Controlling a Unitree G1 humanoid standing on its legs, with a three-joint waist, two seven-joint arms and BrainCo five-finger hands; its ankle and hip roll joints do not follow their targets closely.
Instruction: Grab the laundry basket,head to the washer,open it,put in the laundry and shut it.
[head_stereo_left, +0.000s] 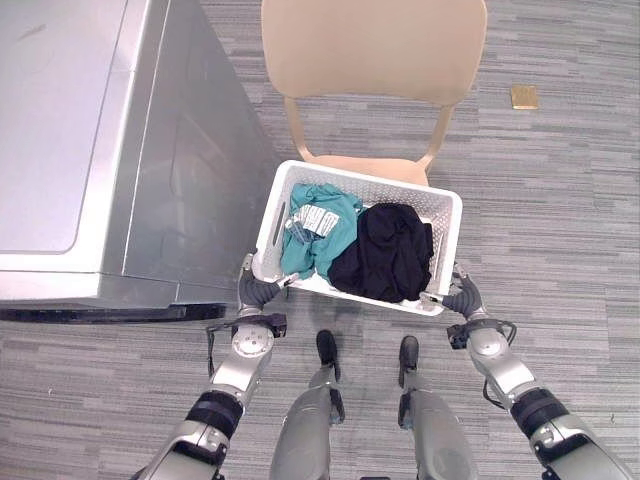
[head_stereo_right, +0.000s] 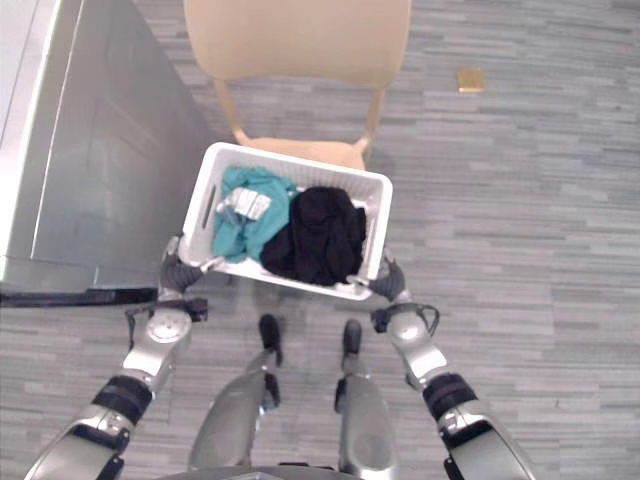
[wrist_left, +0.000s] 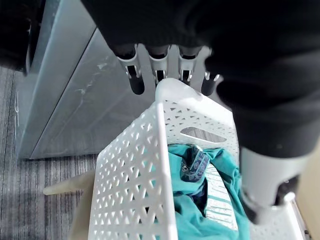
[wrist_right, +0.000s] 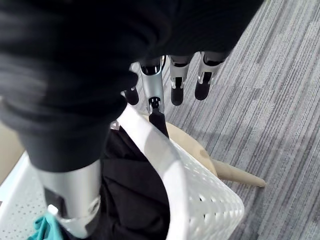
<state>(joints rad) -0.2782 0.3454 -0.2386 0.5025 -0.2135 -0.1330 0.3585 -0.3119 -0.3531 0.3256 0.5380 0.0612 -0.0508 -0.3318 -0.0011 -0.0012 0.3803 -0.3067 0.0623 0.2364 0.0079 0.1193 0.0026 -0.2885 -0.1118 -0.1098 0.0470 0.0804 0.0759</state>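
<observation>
As the head camera looks straight down, the washer (head_stereo_left: 90, 150), a large silver-grey box, fills the nine to eleven o'clock part of the scene, with its top panel and one flat side showing.

Just to its right, near the centre, sits the white laundry basket (head_stereo_left: 440, 215). Its far end rests on the seat of a tan chair (head_stereo_left: 370, 45) at twelve o'clock, and its near end points toward six o'clock, so it lies between the two arms.

Inside the basket, a teal garment (head_stereo_left: 320, 230) lies at the nine o'clock side and a black garment (head_stereo_left: 390, 250) at the three o'clock side, touching each other.

The left hand (head_stereo_left: 258, 290) is at the basket's near left corner. In its wrist view the fingers (wrist_left: 136, 75) hang down outside the wall and the thumb comes down inside, but it is open around the rim. The right hand (head_stereo_left: 464, 297) does the same at the near right corner, fingers (wrist_right: 176, 85) outside, thumb inside against the black cloth.

Opening both hands at the near corners probably lets go of the basket to leave it on the chair. The washer appears shut.

A small tan square (head_stereo_left: 524, 96) lies on the grey floor at two o'clock.
</observation>
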